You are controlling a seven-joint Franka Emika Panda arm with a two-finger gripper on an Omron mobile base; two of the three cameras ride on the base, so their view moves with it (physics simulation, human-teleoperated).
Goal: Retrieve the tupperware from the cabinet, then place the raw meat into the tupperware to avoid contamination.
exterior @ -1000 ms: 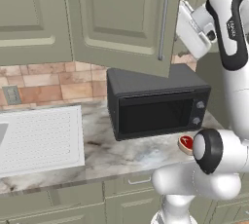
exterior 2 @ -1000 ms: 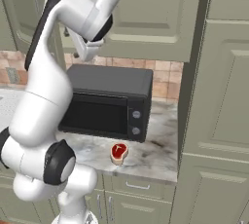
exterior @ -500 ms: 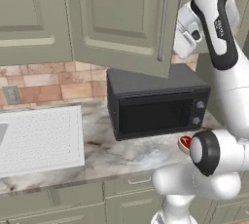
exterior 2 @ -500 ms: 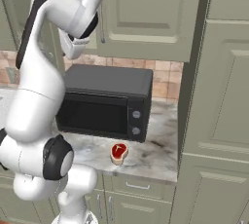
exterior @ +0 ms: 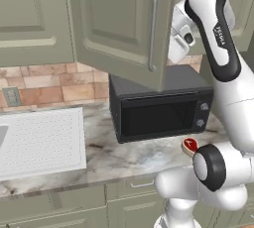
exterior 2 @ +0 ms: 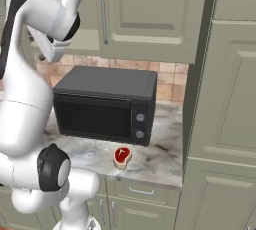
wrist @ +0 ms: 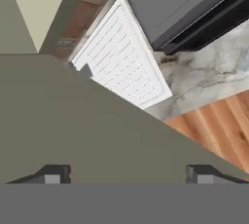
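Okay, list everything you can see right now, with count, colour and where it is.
cabinet door: one, sage green, swung open above the microwave, silver handle
microwave: one, black, on the counter against the wall
meat: one, red with a tan rim, on the counter in front of the microwave
drainboard: one, white, ridged, on the counter left of the microwave
counter: one, grey marble
backsplash: brick-coloured tiles behind the counter
drawers: sage green, under the counter
gripper: one, dark fingertips spread wide, against the open door

I see small light lettering on the black band of the arm's upper link (exterior: pixel 222 28), too small to read.
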